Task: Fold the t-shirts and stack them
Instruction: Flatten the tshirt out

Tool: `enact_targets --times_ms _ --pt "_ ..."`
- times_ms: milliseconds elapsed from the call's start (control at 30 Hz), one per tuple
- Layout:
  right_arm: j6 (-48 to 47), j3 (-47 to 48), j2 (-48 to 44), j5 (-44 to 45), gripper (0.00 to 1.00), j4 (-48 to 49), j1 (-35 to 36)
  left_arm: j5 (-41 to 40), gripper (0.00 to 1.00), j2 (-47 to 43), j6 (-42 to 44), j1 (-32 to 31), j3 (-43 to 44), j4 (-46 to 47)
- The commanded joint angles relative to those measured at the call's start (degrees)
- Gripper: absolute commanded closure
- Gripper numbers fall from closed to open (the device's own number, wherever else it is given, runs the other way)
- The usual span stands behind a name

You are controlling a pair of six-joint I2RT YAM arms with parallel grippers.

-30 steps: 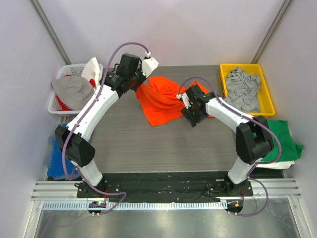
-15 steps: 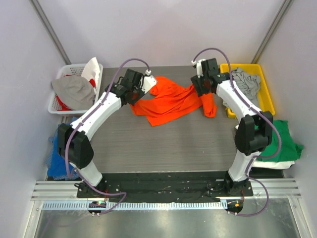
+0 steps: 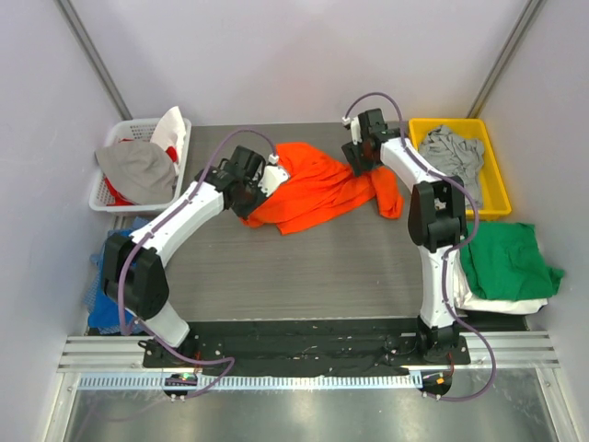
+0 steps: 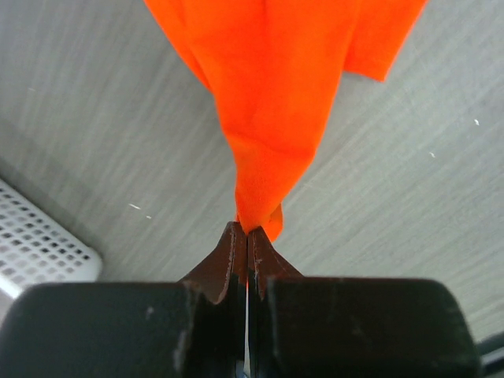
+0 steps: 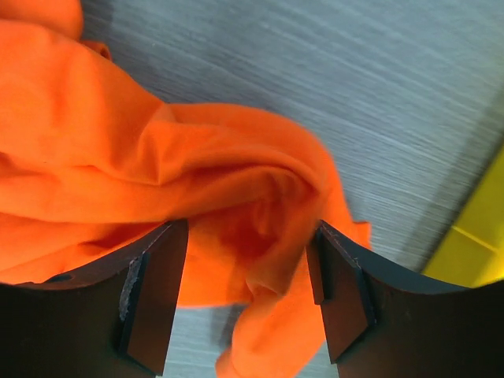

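Within the last second the right claw (image 5: 248, 236) has moved over the orange t-shirt (image 3: 317, 193) with its jaws part open, so the cloth now lies loose beneath and between them, gripped by nothing there. The left claw stays pinched tight on a corner of the shirt, which fans out ahead of its tips over the bench (image 3: 304, 267). I judge the shirt stretched out for flattening, though still rumpled, with no fold begun.
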Motion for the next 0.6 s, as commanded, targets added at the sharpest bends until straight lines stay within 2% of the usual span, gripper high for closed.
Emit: enact_targets --times_ms 0,233,567 --pt "-0.62 0.95 1.14 -1.56 0.32 1.06 0.06 3.78 1.0 -3.29 0.02 -0.1 -1.71 -3.19" --pt "-1.67 -8.8 -0.96 -3.05 0.34 2.12 0.06 5.47 1.0 -7.16 0.81 -0.1 -4.71 -5.74" --pt "-5.27 -26.2 -14.49 -4.64 0.35 -2.54 1.29 6.53 1.0 -12.87 1.26 -0.1 -6.46 -8.82"
